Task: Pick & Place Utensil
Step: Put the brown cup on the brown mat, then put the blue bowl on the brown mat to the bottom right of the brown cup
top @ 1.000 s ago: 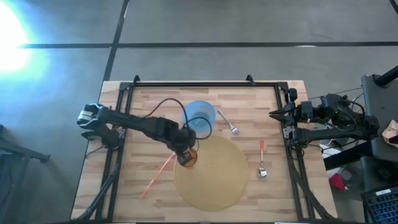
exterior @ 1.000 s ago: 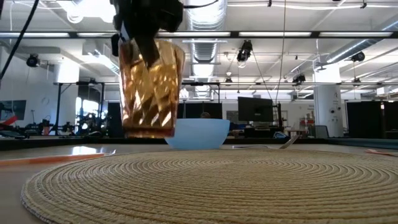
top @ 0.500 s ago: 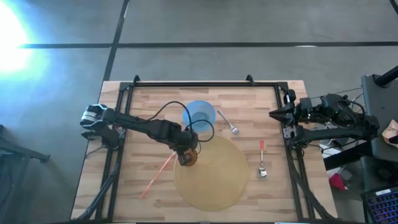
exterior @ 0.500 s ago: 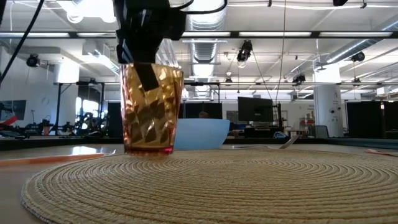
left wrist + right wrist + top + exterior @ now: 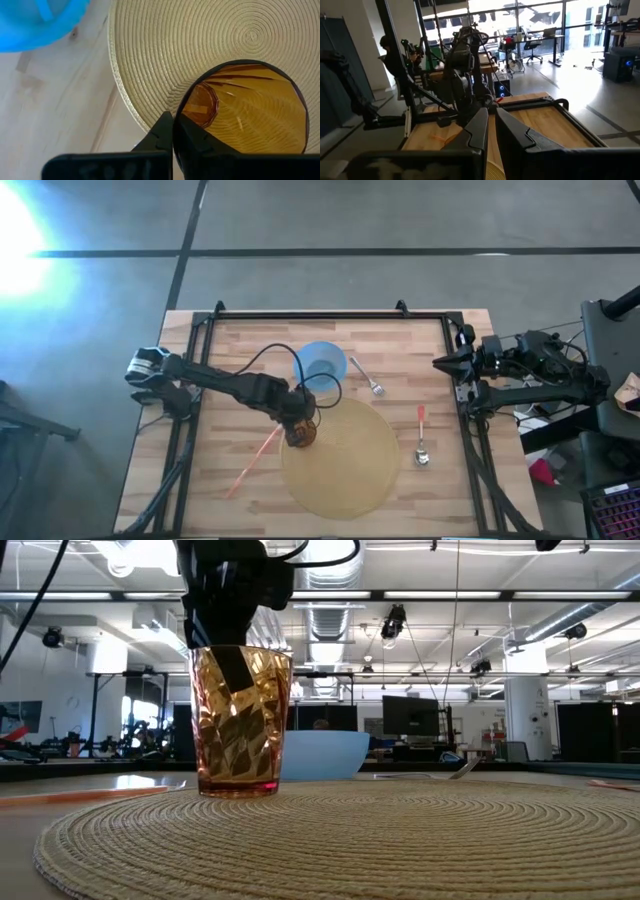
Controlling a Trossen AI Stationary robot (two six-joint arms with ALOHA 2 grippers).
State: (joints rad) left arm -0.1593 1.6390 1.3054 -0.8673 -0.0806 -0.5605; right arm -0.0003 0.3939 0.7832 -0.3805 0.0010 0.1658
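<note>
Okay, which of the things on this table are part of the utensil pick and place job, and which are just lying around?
Job:
metal fork
red-handled spoon
orange stick
woven mat

Lying about, probably:
blue bowl
amber cup, although the left gripper is clamped on its rim

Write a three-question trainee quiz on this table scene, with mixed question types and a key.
1. True or false: the amber cup stands on the wooden table, off the woven placemat.
2. Multiple choice: which gripper is at the cup? A) left gripper B) right gripper C) neither
3. Fill in: the blue bowl lies directly beside the ____ on the table.

Key: 1. False, it stands on the placemat's edge. 2. A; one jaw reaches inside the rim, while the right gripper waits at the table's right edge. 3. Placemat.
</note>
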